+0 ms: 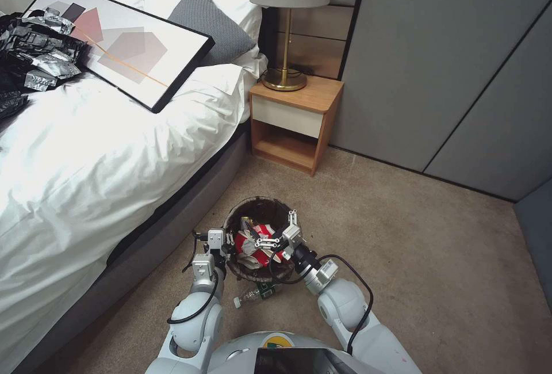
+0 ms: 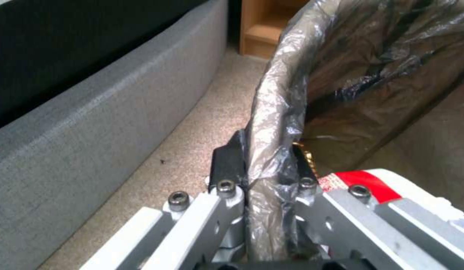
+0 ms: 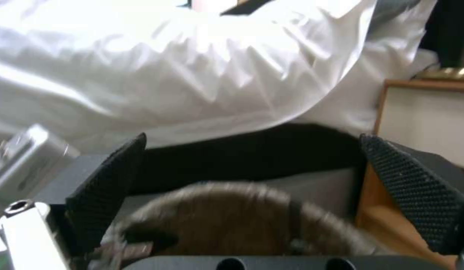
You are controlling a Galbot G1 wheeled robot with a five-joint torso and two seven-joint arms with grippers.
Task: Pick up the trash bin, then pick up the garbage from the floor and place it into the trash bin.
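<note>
The trash bin (image 1: 257, 206), with a dark brown liner over its rim, sits just ahead of me beside the bed. My left gripper (image 1: 225, 243) is shut on its near-left rim; in the left wrist view the left gripper (image 2: 264, 161) pinches the liner-covered rim (image 2: 282, 93). Red-and-white wrappers (image 1: 260, 245) lie inside the bin, and one wrapper (image 2: 364, 180) is close by the left fingers. My right gripper (image 1: 275, 230) hovers open over the bin's right side. Its pads (image 3: 107, 187) stand wide apart with nothing between them, above the bin's rim (image 3: 232, 213). A clear green-labelled bottle (image 1: 253, 294) lies on the carpet under the bin's near edge.
The bed (image 1: 86, 161) with its grey base runs along the left, a framed picture (image 1: 121, 40) lying on it. A wooden nightstand (image 1: 296, 115) with a lamp (image 1: 287, 29) stands beyond the bin. Grey wall panels close the back; open carpet (image 1: 437, 259) spreads to the right.
</note>
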